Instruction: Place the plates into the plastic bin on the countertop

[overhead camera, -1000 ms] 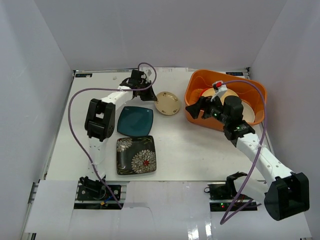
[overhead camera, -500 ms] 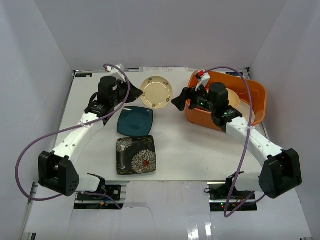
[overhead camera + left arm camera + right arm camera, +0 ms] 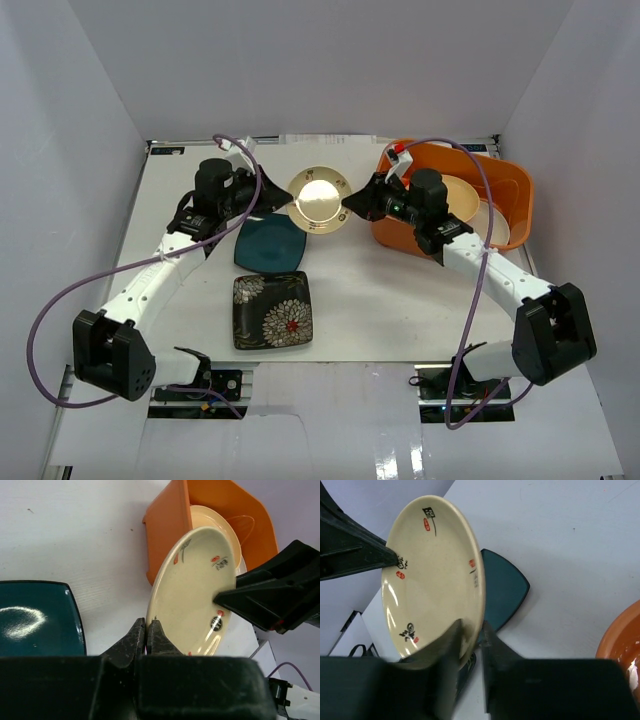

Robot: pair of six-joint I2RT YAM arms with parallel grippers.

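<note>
A round cream plate (image 3: 320,200) with small red and black marks hangs tilted in the air between my two arms, left of the orange plastic bin (image 3: 395,232). My left gripper (image 3: 291,203) is shut on the plate's left rim (image 3: 195,590), fingertips pinched together (image 3: 148,626). On the opposite rim (image 3: 430,570) my right gripper (image 3: 349,204) is shut, one finger on each face (image 3: 472,629). Another cream plate (image 3: 462,195) lies inside the bin. A square dark teal plate (image 3: 268,242) and a square black floral plate (image 3: 272,310) lie on the white countertop (image 3: 390,300).
The bin (image 3: 165,530) stands tilted at the back right, close to the right wall. Purple cables loop from both arms over the countertop. White walls enclose the left, back and right sides. The teal plate (image 3: 502,592) lies below the held plate.
The cream plate rose off the countertop in my left gripper. My right gripper swung left from over the bin, stood open beside the plate, and has now closed on its right rim.
</note>
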